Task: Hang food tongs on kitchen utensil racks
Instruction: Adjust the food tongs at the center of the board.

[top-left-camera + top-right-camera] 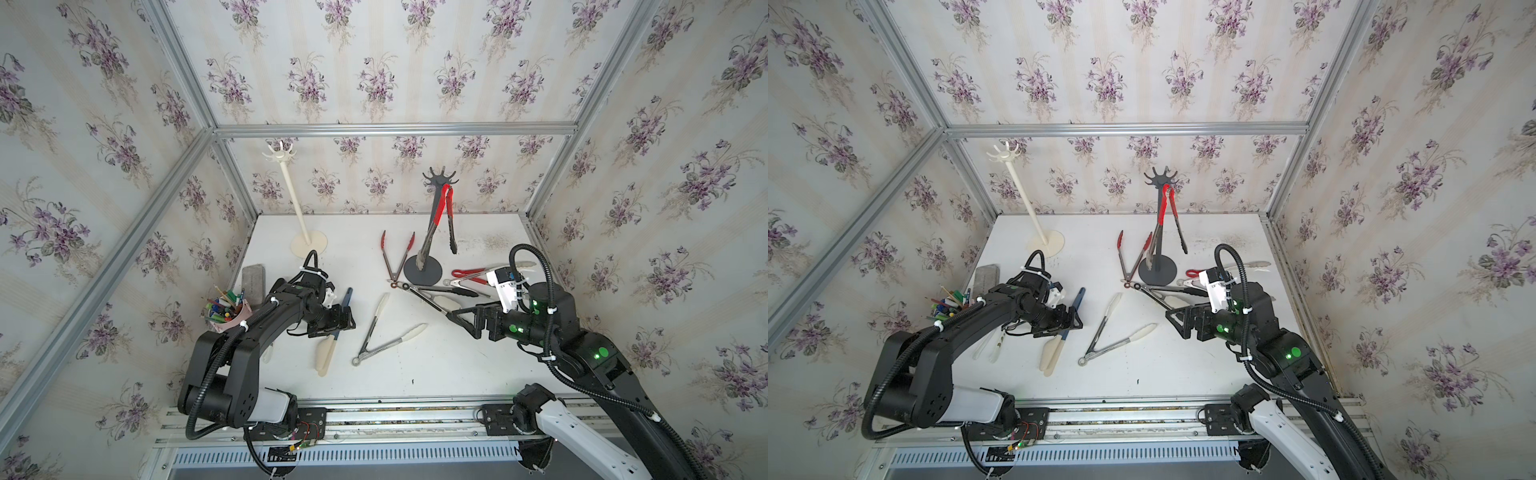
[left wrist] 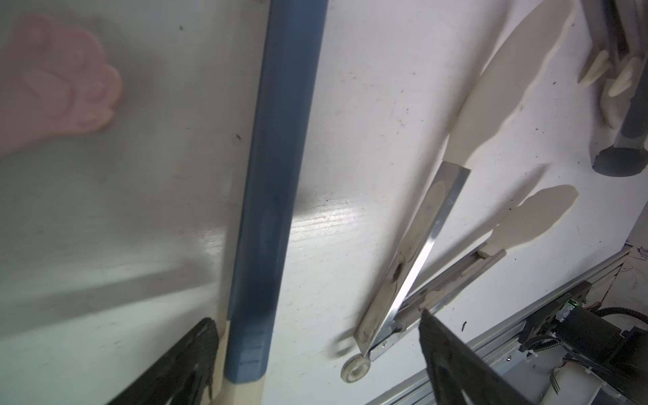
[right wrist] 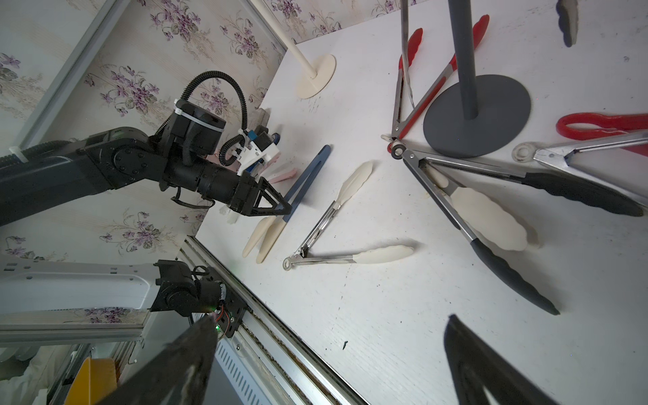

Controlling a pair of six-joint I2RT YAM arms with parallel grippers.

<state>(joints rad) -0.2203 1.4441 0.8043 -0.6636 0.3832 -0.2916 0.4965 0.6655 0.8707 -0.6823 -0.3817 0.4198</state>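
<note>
You had a white table [image 1: 457, 374], floral walls [image 1: 374, 62]; pink cup [image 1: 246, 311] held pens [image 1: 222, 307]; left gripper [image 1: 347, 318], right gripper [image 1: 459, 324] gaped wide.

Violet-flowered wallpaper walls [image 1: 374, 62], aluminium frame rails [image 1: 395, 129], scuffed white tabletop [image 1: 457, 374], even light

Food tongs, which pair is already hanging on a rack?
The red-handled metal tongs with black tips, hooked on the crown of the dark grey pole rack. Every other pair lies flat on the white table; the cream-white rack holds none.
</note>
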